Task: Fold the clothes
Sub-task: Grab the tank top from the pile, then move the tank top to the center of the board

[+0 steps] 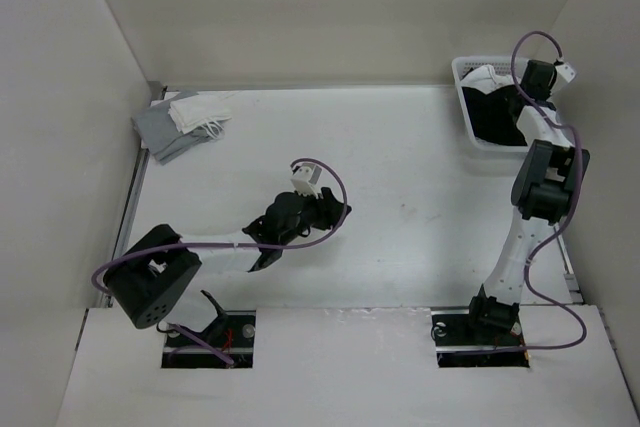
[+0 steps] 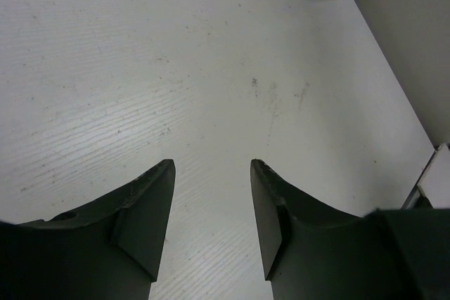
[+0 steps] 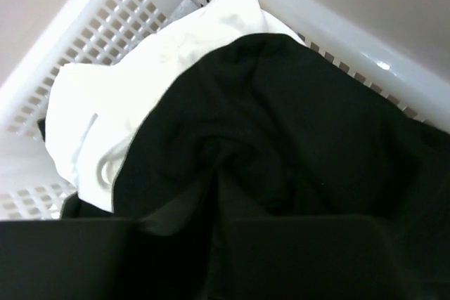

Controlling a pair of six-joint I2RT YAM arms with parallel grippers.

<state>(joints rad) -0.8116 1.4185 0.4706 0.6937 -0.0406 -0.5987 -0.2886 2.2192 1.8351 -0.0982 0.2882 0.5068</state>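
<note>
Right wrist view: my right gripper [image 3: 218, 217] pinches the black shirt [image 3: 302, 103] in the basket [image 3: 133, 5], white garment [image 3: 91, 103] at ten o'clock; my left gripper [image 2: 211, 166] hangs spread over the table [image 2: 176, 68].

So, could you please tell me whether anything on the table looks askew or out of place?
Only mildly: in the far left corner, the white garment lies crooked across the folded grey garment. Otherwise, the right claw pinches a black shirt in the basket, the left claw hangs open, nothing spilled.
</note>
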